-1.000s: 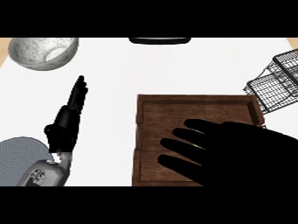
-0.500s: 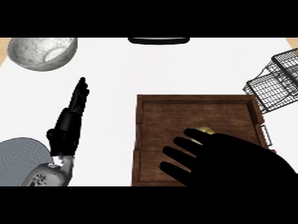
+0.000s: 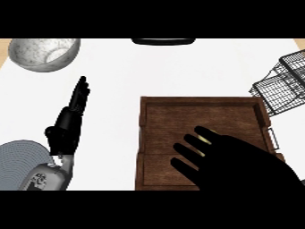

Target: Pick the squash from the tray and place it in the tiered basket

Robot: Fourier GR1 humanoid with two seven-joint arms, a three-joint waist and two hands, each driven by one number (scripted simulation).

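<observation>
Squash point(image 3: 206, 139), I think, glints yellow under my right hand point(image 3: 247, 163), fingers spread over the wooden tray point(image 3: 201, 109); the tiered basket point(image 3: 292, 82) looks empty.

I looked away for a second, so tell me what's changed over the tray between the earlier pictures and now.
The right hand has drawn back toward the view's lower right over the wooden tray, now covering most of the yellow squash; only a sliver shows between its fingers. Whether it has hold of it cannot be seen. The left hand, bowl and tiered basket stayed put.
</observation>
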